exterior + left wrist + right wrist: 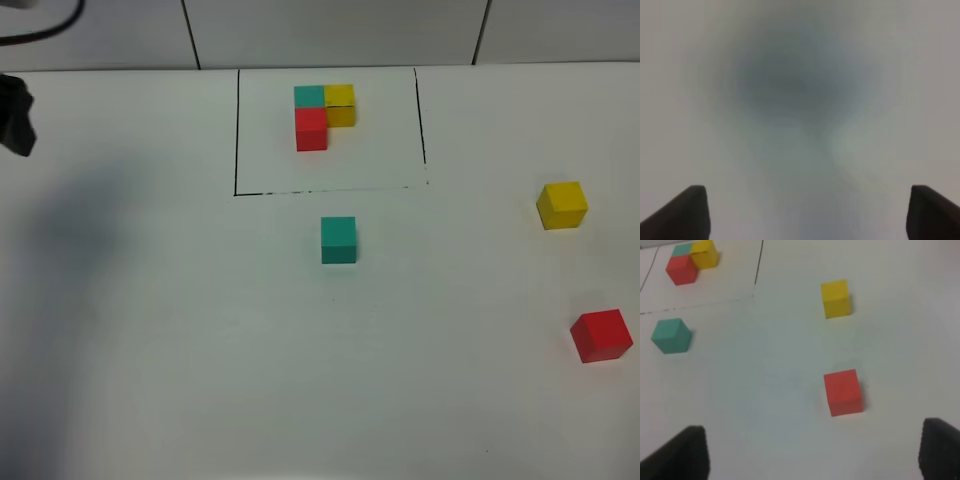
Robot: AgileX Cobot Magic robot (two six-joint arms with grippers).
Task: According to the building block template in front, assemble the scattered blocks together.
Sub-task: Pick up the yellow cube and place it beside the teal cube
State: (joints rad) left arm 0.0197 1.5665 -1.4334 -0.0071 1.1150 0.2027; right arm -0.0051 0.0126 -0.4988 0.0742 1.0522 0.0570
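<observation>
0 of 3 joined. Teal cube [338, 240] sits mid-bench [200, 350], just outside the template [324, 115] frame. Yellow cube [562, 205] and red cube [601, 335] near the right edge, apart. Right fingers [682, 455] wide open, empty; left fingers [682, 215] look the same, view blurry.

My table [200, 350]: white, matte, evenly lit. Pale panelled wall [330, 30] behind it, dark seams. Soft shadow [70, 250] on table's left, black cable [40, 30] far-left corner.
</observation>
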